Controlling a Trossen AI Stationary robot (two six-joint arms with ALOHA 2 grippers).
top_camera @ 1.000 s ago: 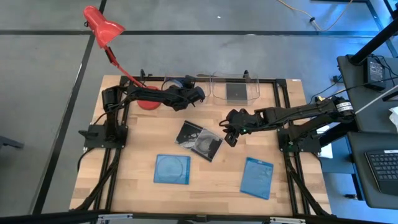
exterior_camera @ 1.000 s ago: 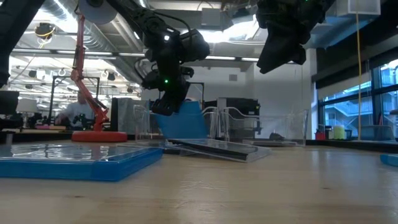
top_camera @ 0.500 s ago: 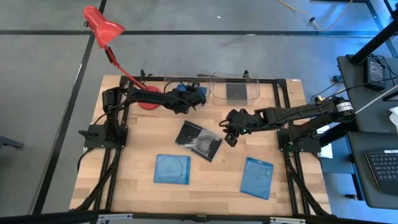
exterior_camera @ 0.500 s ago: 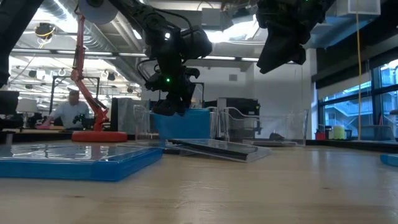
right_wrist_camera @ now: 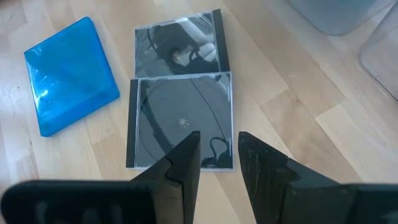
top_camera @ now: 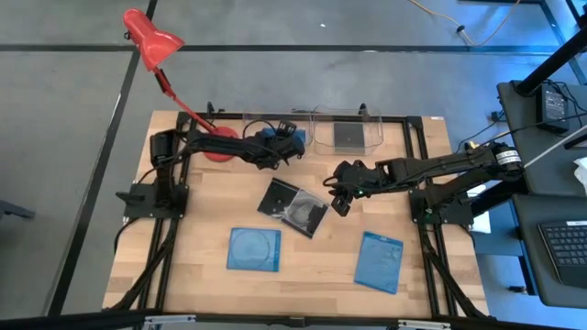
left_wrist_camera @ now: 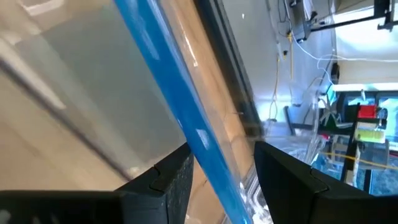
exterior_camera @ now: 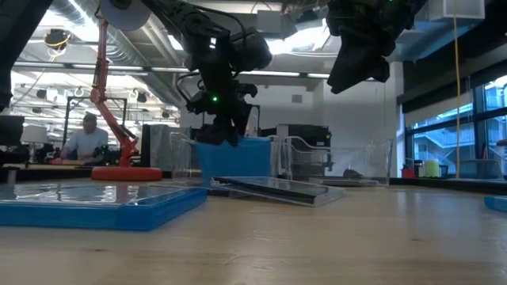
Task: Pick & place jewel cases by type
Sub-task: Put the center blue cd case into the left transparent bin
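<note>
Carried slightly toward the front and right over the last second, left pincer (top_camera: 286,140) now over the left clear tray (top_camera: 252,122), clamped on a blue jewel case (exterior_camera: 234,157) held on edge, lowered to about tray-wall height in the low view. Blue edge running between the two fingers (left_wrist_camera: 171,180) in the left wrist view. Right pincer (top_camera: 338,200) hanging just beside the clear jewel cases (top_camera: 295,204) mid-tabletop (top_camera: 202,238), fingers set narrow with nothing between them, right wrist view looking straight down on the pair. Progress, as a judgement: roughly a third through at best. One dark-insert case (top_camera: 349,135) lying in the right clear tray (top_camera: 347,127); first blue one about to go in the left tray, not released. Left to sort: two blue cases flat near the front, one (top_camera: 254,248) left of centre, one (top_camera: 379,261) to the right, plus the two overlapping clear ones. Left tray's contents otherwise hidden under the arm
</note>
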